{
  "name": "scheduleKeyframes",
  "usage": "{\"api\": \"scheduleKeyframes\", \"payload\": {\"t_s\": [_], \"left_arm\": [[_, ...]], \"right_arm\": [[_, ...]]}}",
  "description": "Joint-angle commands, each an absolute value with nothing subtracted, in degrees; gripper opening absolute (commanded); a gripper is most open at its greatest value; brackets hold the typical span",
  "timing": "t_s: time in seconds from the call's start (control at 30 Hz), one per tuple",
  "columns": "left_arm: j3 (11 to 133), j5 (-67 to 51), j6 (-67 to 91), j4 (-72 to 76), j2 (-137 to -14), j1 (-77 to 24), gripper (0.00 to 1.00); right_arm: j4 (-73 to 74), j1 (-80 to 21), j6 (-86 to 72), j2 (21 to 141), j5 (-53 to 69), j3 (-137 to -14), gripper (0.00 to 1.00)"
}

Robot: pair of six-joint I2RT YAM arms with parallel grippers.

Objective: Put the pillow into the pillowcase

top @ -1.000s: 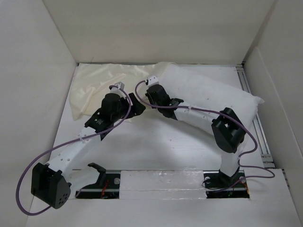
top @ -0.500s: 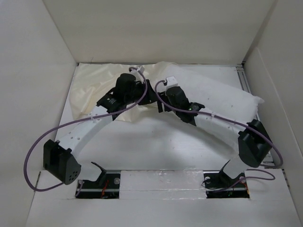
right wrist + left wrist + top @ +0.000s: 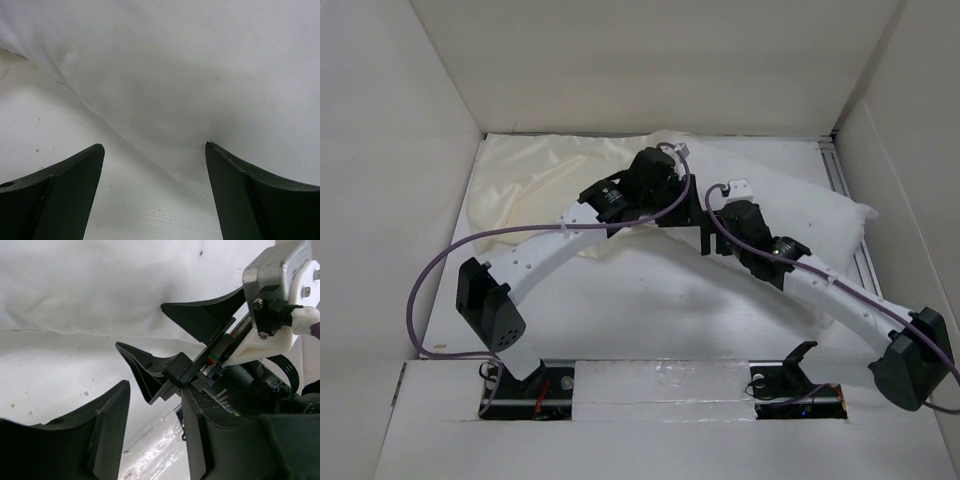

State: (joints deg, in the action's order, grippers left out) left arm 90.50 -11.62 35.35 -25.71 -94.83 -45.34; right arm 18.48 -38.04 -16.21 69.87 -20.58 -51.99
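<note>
The cream pillowcase (image 3: 525, 175) lies wrinkled at the back left of the table. The plump white pillow (image 3: 800, 195) lies at the back right, and its left end meets the pillowcase's edge. My left gripper (image 3: 682, 205) hangs over the pillow's near left edge, open and empty; in the left wrist view its jaws (image 3: 156, 390) show table and part of my right gripper between them. My right gripper (image 3: 708, 232) is right beside it, close enough that its fingers (image 3: 200, 315) show in the middle of the left wrist view. It (image 3: 154, 146) stands wide open, facing the pillow's (image 3: 175, 65) lower edge.
White walls enclose the table on three sides. An aluminium rail (image 3: 855, 235) runs along the right edge behind the pillow. Purple cables loop off both arms. The two grippers nearly touch. Bare white table (image 3: 650, 300) lies in front of the pillow.
Both arms have swung right, from the pillowcase's edge to the pillow's near left side. The right gripper has opened wide. The left gripper's jaws narrowed, then began to open again.
</note>
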Motion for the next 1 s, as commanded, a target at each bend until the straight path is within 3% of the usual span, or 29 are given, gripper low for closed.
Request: {"api": "scheduleKeyframes", "payload": {"t_s": [0.0,0.07,0.17,0.23,0.27,0.5,0.6,0.83,0.97], "left_arm": [[88.9,35.0,34.7,-35.2,-104.5,-36.6,0.39],[91.0,38.2,36.4,-36.8,-106.8,-36.6,0.46],[95.3,42.8,38.6,-40.1,-109.8,-36.6,0.73],[97.5,40.4,39.1,-41.4,-111.3,-35.3,0.81],[97.6,37.9,38.2,-40.7,-111.3,-34.5,0.81],[92.5,18.8,35.4,-28.5,-106.8,-30.0,0.82],[87.8,1.0,35.4,-18.9,-104.2,-24.7,0.82],[81.3,-19.1,35.4,-4.7,-100.3,-22.1,0.82],[78.0,-23.4,35.4,0.6,-98.0,-22.1,0.82]], "right_arm": [[16.9,-40.9,-17.4,55.6,-14.2,-55.6,0.88],[18.2,-40.9,-17.4,55.5,-14.2,-55.6,0.91],[20.4,-40.3,-18.7,56.3,-17.6,-56.2,0.95],[21.2,-40.3,-18.7,57.1,-17.6,-56.2,0.95],[20.5,-39.8,-18.7,57.1,-16.6,-56.2,1.00],[18.9,-38.8,-16.6,55.6,-13.2,-54.7,1.00],[19.7,-38.2,-16.6,56.6,-14.6,-54.7,1.00],[22.1,-36.5,-20.7,61.4,-19.0,-55.4,1.00],[22.4,-33.1,-23.4,65.8,-19.7,-58.2,1.00]]}}
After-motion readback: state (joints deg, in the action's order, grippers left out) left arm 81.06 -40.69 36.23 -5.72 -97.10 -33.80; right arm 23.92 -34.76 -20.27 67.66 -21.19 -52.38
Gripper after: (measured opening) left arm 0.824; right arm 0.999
